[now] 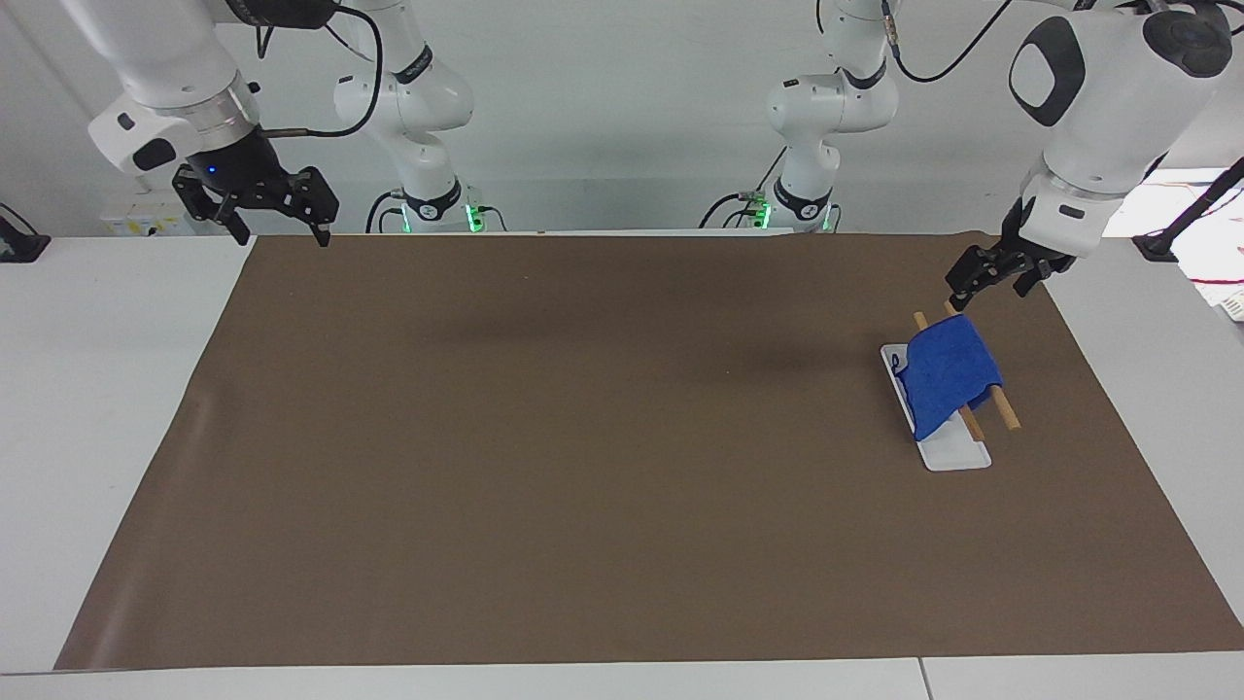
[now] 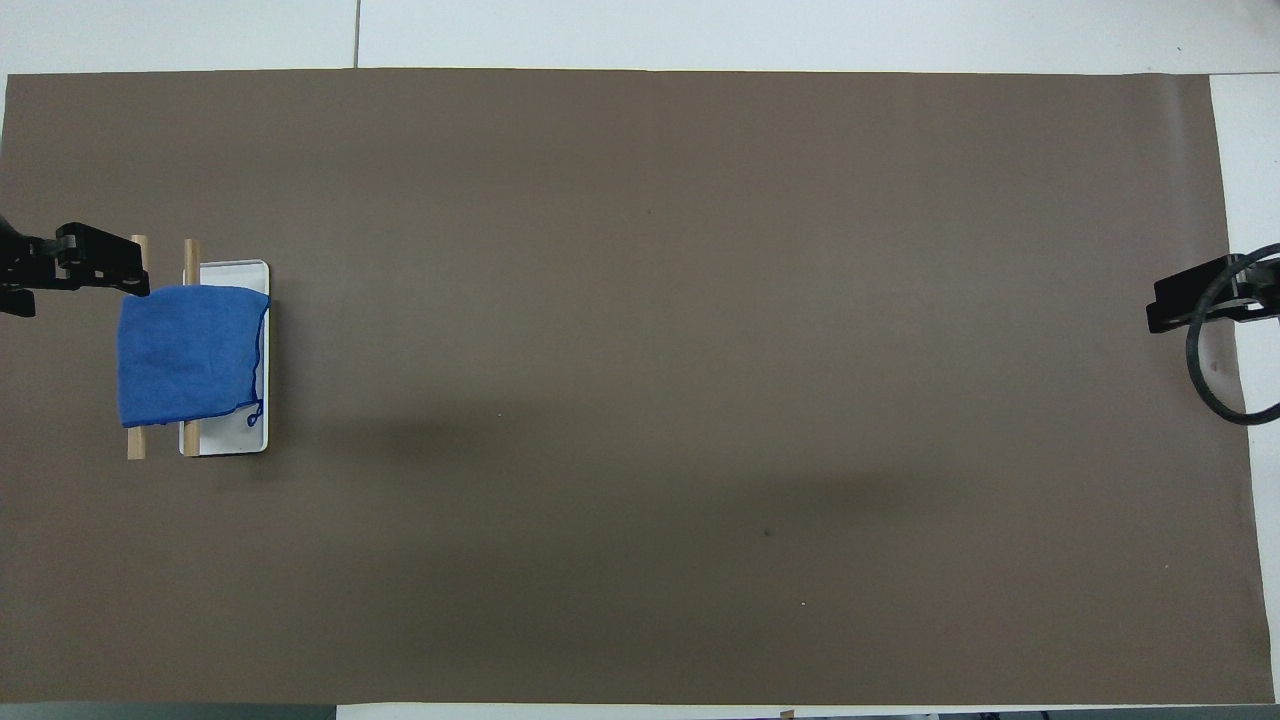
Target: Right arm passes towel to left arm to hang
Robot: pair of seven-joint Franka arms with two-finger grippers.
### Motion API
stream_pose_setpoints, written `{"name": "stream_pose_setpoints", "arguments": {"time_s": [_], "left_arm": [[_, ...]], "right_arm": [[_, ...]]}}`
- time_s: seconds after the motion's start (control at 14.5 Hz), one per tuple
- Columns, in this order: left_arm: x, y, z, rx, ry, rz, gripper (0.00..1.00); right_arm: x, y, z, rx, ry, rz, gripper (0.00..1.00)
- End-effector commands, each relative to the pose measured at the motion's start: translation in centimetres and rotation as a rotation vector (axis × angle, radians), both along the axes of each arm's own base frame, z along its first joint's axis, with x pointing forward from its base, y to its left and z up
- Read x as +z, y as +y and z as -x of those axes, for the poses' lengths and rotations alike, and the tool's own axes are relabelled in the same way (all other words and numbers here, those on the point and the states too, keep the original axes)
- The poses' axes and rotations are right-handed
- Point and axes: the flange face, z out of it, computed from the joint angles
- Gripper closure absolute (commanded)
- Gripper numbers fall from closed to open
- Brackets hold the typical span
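Observation:
The blue towel [image 1: 948, 374] [image 2: 185, 355] hangs draped over two wooden rods [image 1: 1006, 416] [image 2: 136, 445] of a small rack with a white base [image 1: 957, 455] [image 2: 235, 440], at the left arm's end of the table. My left gripper [image 1: 986, 290] [image 2: 85, 280] hovers open over the end of the outer rod, just beside the towel's edge, holding nothing. My right gripper [image 1: 282, 233] [image 2: 1190, 305] waits open and raised over the mat's edge at the right arm's end, empty.
A brown mat [image 1: 583, 437] [image 2: 650, 350] covers most of the white table. Two smaller white arms [image 1: 418, 117] stand at the robots' edge. A black cable [image 2: 1215, 380] loops above the right gripper.

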Motion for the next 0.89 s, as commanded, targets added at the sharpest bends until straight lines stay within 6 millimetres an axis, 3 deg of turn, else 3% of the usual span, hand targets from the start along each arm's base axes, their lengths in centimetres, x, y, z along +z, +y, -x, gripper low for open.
{"name": "stream_pose_setpoints", "arguments": {"time_s": [0.0,0.83], "left_arm": [[1.27,0.11,1.43,-0.040,0.018,0.026,0.00],[1.63,-0.11,1.71,-0.021,0.039,0.070,0.00]], "right_arm": [[-0.07,-0.16,0.10,-0.015,0.006,0.007,0.00],[0.01,-0.17,0.15,-0.015,0.004,0.007,0.00]]}}
